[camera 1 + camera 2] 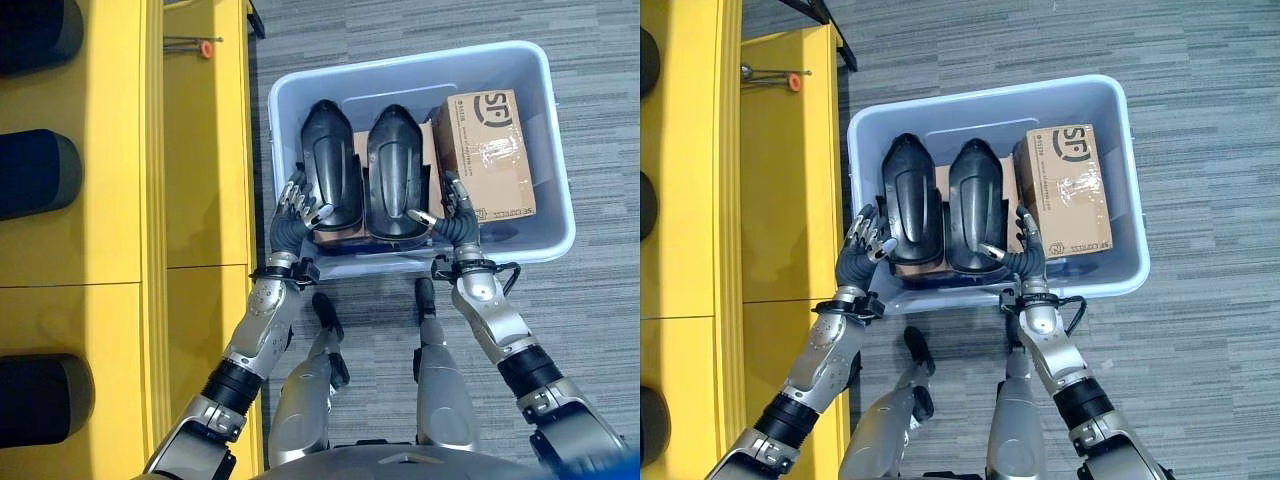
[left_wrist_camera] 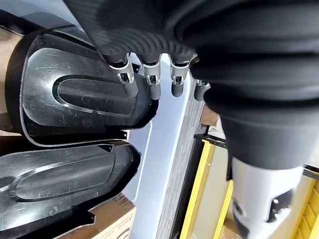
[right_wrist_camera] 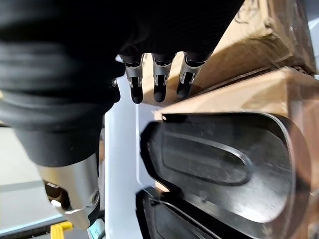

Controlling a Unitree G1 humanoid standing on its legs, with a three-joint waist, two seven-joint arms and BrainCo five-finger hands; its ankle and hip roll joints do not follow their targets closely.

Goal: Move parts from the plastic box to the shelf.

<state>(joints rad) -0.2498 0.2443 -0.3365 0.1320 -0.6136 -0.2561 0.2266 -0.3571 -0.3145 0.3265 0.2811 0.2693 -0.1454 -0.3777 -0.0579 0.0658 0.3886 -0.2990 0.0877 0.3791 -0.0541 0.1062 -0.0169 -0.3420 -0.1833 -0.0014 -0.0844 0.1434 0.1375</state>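
Reaching over the near wall of the box point(image 1: 560, 240), both hands stand at the near ends of the two parts, one to each side of the pair. The left hand point(image 1: 293, 210) is against the outer flank of the left part point(image 1: 332, 165); its fingers point(image 2: 130, 88) are straight and relaxed, their dark tips lying on or just over the part's rim, curled round nothing. The right hand point(image 1: 455, 215) is at the outer side of the right part point(image 1: 396, 170), between it and the carton point(image 1: 488, 152); its fingers point(image 3: 158, 92) also hang straight, tips just beside the carton's edge, with the thumb reaching toward the part's near end. Neither hand grasps anything.

Both parts are black moulded shells lying side by side, touching or nearly so, on brown cardboard inside the box. Their long axes run near to far — directly away from the robot — with the rounded noses at the far end and the broad ends at the near wall. Each part lies ahead of and inward from the hand nearest it.

Judgement: the move turns on this flanking relation. The hands bracket the pair across its short axis, so closing inward would clamp both shells together; alternatively each hand is placed to take its own part.

The shelf point(image 1: 120, 150) — yellow — lies on the robot's left, just beside the box, so the left arm is nearer to it. Dark parts point(image 1: 35, 170) already sit in its bays.
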